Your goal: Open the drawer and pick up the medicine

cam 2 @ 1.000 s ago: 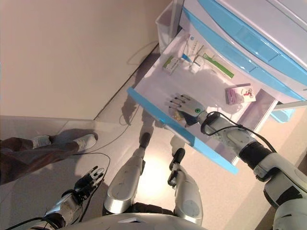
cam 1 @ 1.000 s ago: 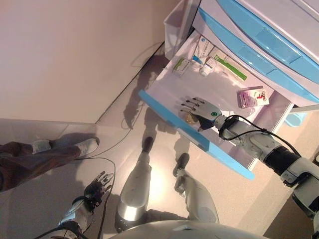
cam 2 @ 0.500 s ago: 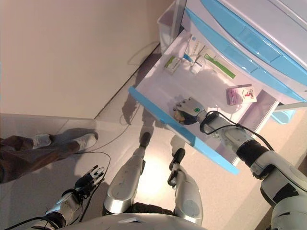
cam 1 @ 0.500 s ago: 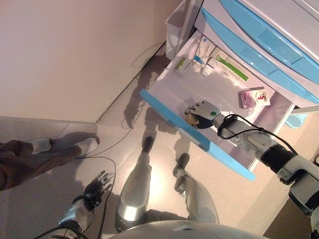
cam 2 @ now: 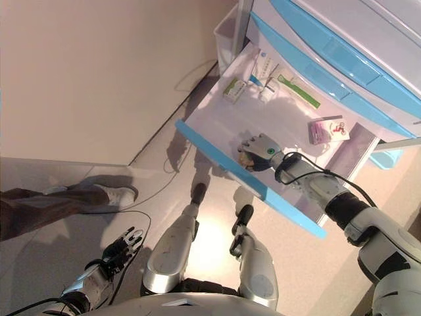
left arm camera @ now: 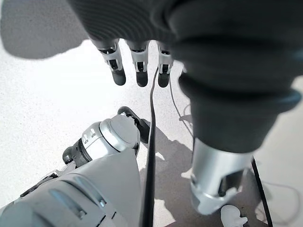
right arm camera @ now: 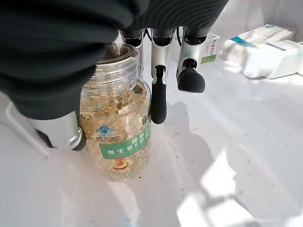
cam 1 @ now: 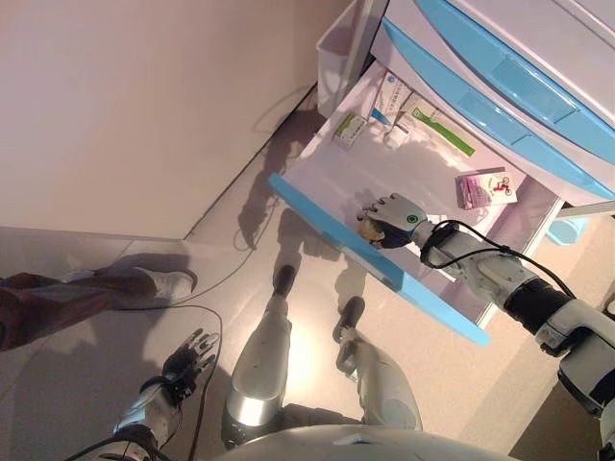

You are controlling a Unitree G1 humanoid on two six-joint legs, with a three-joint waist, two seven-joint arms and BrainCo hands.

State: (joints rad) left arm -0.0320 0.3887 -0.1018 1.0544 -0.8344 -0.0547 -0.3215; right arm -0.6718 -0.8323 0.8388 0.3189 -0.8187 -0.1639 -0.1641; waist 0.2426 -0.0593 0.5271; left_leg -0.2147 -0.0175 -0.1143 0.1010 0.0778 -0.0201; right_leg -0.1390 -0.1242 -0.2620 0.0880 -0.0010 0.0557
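The white drawer (cam 1: 389, 173) with a blue front (cam 1: 332, 235) stands pulled out of the cabinet. Near its front, a clear medicine bottle (right arm camera: 120, 137) of yellow capsules with a green label stands on the drawer floor. My right hand (cam 1: 396, 215) is shut on it, the thumb (right arm camera: 61, 130) on one side and the fingers (right arm camera: 158, 101) curled against the other. The bottle (cam 1: 368, 229) shows only partly under the hand in the eye views. My left hand (cam 1: 189, 359) hangs low by the floor, open and holding nothing.
At the drawer's back lie a small green-and-white box (cam 1: 350, 128), a white bottle (cam 1: 395, 135), a long green-striped box (cam 1: 444, 131) and a pink box (cam 1: 484, 187). Shut blue-handled drawers (cam 1: 519, 82) are above. A white bin (cam 1: 336, 43) stands beside the cabinet. A person's legs (cam 1: 91, 298) are at left.
My right hand's fingers, spread straight over the bottle a second ago, have curled round it. The person's legs at left have shifted a little.
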